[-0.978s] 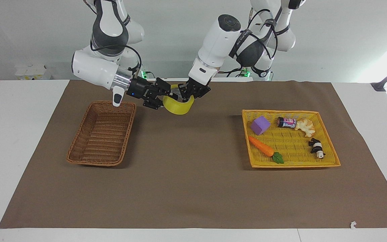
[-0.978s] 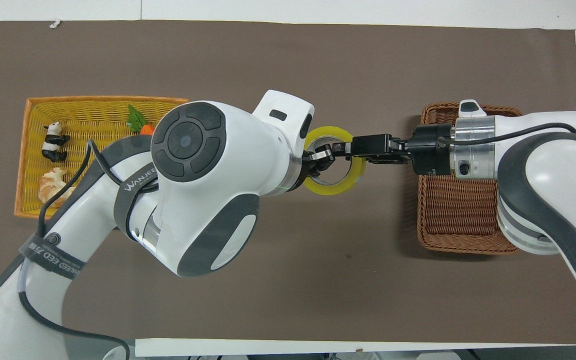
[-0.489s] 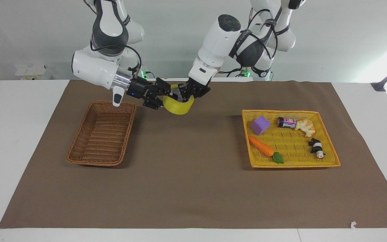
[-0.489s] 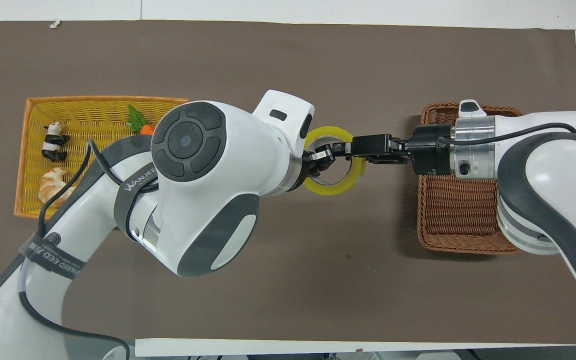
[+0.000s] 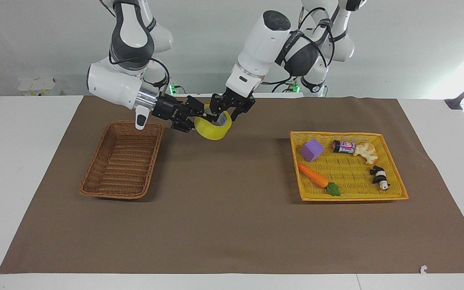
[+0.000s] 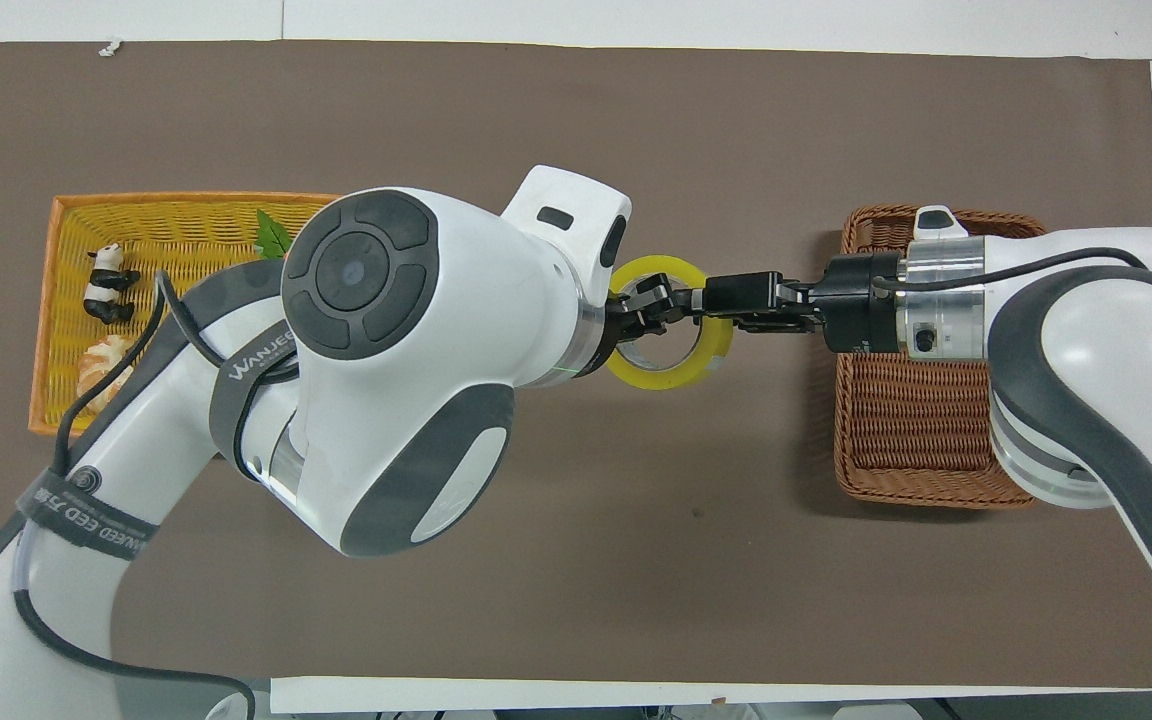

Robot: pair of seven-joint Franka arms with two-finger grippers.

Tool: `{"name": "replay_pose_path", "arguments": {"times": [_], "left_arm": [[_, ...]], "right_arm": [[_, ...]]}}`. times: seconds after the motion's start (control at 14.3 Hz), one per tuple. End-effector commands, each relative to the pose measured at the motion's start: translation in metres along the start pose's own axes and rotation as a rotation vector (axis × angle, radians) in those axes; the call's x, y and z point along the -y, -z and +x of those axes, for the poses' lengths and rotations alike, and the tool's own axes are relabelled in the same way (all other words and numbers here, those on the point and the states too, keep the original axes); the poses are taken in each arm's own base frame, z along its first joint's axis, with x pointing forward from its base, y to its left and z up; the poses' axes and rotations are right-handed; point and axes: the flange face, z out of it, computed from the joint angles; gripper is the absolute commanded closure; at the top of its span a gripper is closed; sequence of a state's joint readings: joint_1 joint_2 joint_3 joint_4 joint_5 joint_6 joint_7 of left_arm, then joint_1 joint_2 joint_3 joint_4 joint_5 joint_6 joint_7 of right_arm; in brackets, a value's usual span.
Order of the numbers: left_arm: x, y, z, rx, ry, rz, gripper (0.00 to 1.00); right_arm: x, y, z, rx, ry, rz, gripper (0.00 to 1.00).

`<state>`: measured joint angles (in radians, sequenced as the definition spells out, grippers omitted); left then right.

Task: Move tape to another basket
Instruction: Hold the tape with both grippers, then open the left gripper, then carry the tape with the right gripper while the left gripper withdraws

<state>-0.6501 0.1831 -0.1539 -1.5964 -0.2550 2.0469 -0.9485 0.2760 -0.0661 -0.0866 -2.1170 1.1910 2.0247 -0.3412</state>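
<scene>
The brown wicker basket (image 5: 122, 161) sits at the right arm's end of the table with nothing in it. Beside it, toward the table's middle, the right gripper (image 5: 197, 116) is clamped on the wall of the yellow tape (image 5: 212, 127), holding it in the air above the mat. Above the roll, the left gripper (image 5: 227, 110) has its fingers spread apart and looks free of it. The handover seems done; carrying the tape over the basket and dropping it in remains.
</scene>
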Motion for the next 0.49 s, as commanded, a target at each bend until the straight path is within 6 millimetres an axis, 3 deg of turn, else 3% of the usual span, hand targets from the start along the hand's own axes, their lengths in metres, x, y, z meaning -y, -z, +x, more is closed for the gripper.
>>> {"name": "replay_pose_path", "arguments": {"times": [0.0, 0.21, 0.42], "left_arm": [[0.002, 0.016, 0.004, 0.011, -0.017, 0.013, 0.28], [0.018, 0.027, 0.021, 0.027, -0.014, 0.044, 0.28], [0.037, 0.053, 0.04, 0.055, -0.014, 0.046, 0.24]], "right_arm": [[0.0, 0.009, 0.0, -0.019, -0.007, 0.007, 1.0], [-0.004, 0.018, 0.004, -0.044, -0.061, 0.007, 1.0], [-0.007, 0.025, 0.007, -0.06, -0.074, 0.005, 1.0]]}}
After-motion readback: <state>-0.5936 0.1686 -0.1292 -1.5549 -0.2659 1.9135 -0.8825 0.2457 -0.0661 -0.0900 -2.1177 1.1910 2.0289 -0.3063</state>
